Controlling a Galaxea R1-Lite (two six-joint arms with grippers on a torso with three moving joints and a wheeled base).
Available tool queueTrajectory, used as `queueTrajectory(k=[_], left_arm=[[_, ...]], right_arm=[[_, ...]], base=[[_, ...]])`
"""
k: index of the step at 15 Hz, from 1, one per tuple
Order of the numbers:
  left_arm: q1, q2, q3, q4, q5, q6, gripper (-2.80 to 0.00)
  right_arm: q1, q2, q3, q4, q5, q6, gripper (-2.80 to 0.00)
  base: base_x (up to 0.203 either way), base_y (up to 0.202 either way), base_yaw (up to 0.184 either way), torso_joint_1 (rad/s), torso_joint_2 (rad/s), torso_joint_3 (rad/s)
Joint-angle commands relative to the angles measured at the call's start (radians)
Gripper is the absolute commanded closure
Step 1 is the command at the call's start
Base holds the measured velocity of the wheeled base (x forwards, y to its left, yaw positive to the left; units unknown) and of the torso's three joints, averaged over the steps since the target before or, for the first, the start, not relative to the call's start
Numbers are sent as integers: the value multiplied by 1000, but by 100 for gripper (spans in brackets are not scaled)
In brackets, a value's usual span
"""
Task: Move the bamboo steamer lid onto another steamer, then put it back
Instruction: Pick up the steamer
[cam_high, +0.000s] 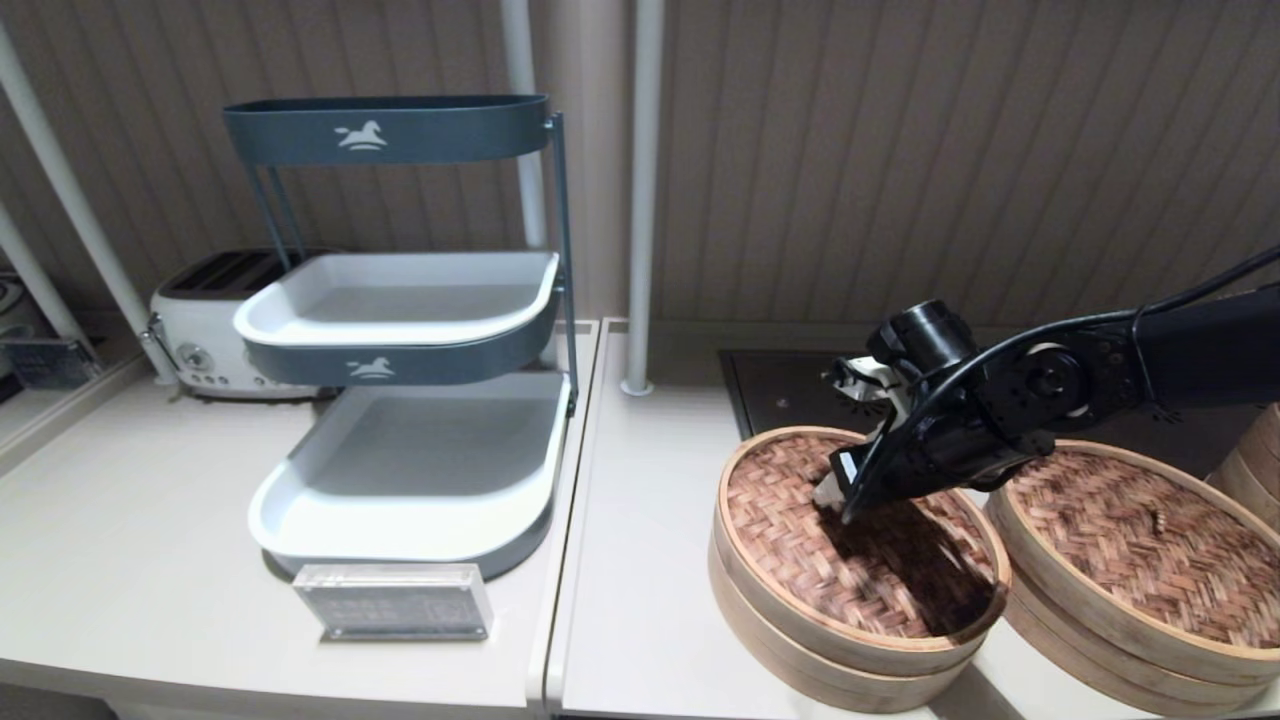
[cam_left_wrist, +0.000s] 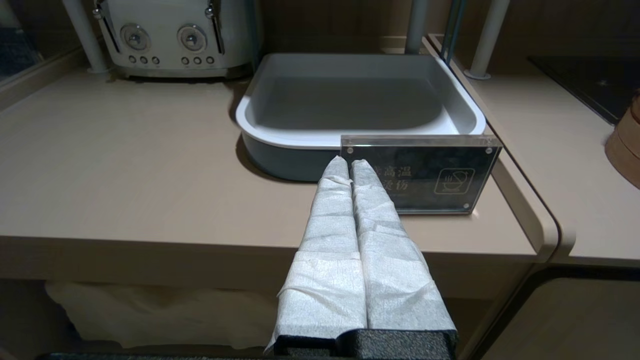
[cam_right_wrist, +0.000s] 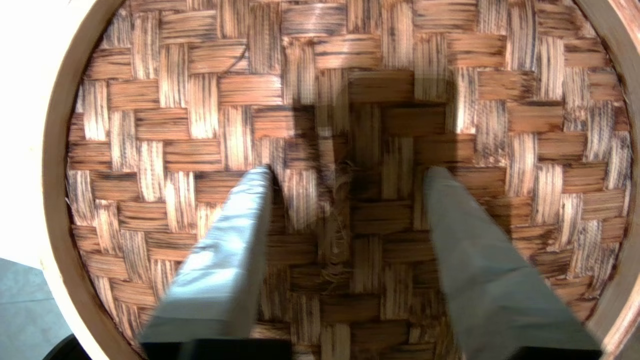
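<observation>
The bamboo steamer lid, pale-rimmed with an even reddish woven top, lies on the left steamer's stacked rings. My right gripper points down onto its middle from the right. In the right wrist view the weave of the lid fills the picture, and the right gripper is open, its taped fingers either side of the frayed centre knot, tips at the weave. Another steamer stands just to the right, its own browner, mottled lid on it. My left gripper is parked, shut and empty, before the left counter.
A three-tier grey rack and a white toaster stand on the left counter, with an acrylic sign at its front. A black cooktop lies behind the steamers. More bamboo rings show at the far right edge.
</observation>
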Motion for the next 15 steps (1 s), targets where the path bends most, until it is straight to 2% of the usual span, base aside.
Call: queueTrajectory(k=[1, 15], left_arm=[[0, -2, 28, -1, 0, 0, 0], [0, -3, 28, -2, 0, 0, 0]], right_arm=[[0, -6, -2, 4, 0, 1, 0], [3, -51, -33, 11, -11, -1, 0]], base=[[0, 0, 0, 0, 0, 0], [0, 0, 0, 0, 0, 0]])
